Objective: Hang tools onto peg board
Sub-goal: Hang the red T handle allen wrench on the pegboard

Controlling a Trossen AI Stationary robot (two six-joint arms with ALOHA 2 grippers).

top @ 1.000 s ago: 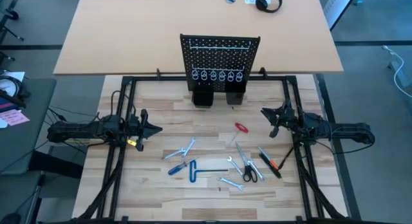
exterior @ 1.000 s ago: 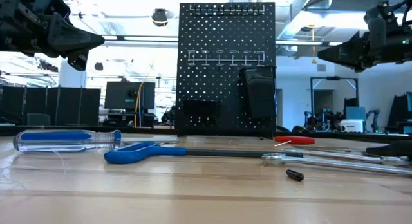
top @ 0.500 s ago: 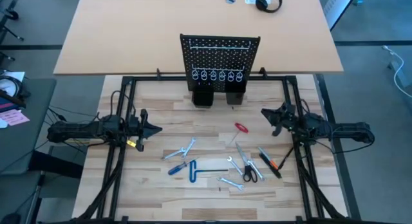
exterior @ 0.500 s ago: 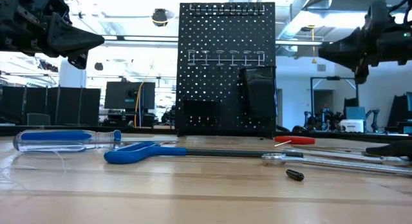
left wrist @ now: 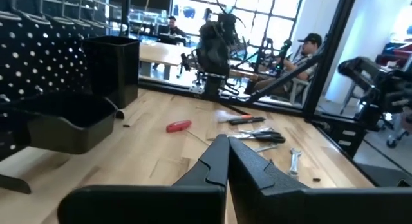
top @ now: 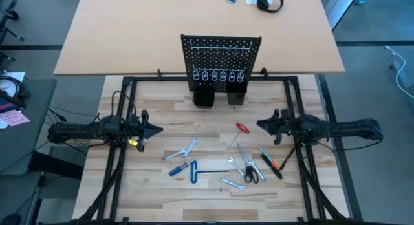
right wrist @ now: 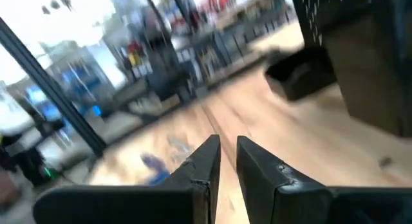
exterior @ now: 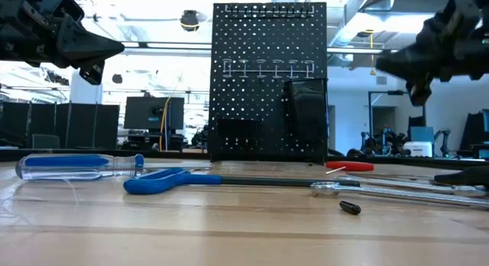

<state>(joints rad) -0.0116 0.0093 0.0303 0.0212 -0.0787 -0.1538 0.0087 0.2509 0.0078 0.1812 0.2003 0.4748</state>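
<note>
My right gripper [top: 262, 125] hangs in the air over the right side of the table [top: 162, 115], pointing inward toward the middle; its 2 fingers [right wrist: 199, 163] stand a narrow gap apart and hold nothing. In the low view it sits high, well above the tools. The wrist picture is smeared, so beyond the fingers I can only make out what may be 1 of the black cups [right wrist: 299, 79] and pale wood.

My left gripper [top: 157, 129] waits over the left side of the table, fingers pressed together and empty, also pointing inward.

Between and in front of my 2 grippers the tools lie flat on the wood: the red-handled tool [top: 241, 128] nearest my right gripper, then the black scissors [top: 251, 175] and the orange-and-black tool [top: 272, 163] near the right edge, several silver wrenches [top: 240, 158] beside them, 2 more silver wrenches [top: 184, 150] toward the left, the blue-handled screwdriver [top: 177, 169] and the blue-handled T-key [top: 197, 171] just beside each other.

The peg board [top: 221, 57] stands upright at the far edge, its silver ring hooks [top: 218, 75] in a row, all bare.
</note>
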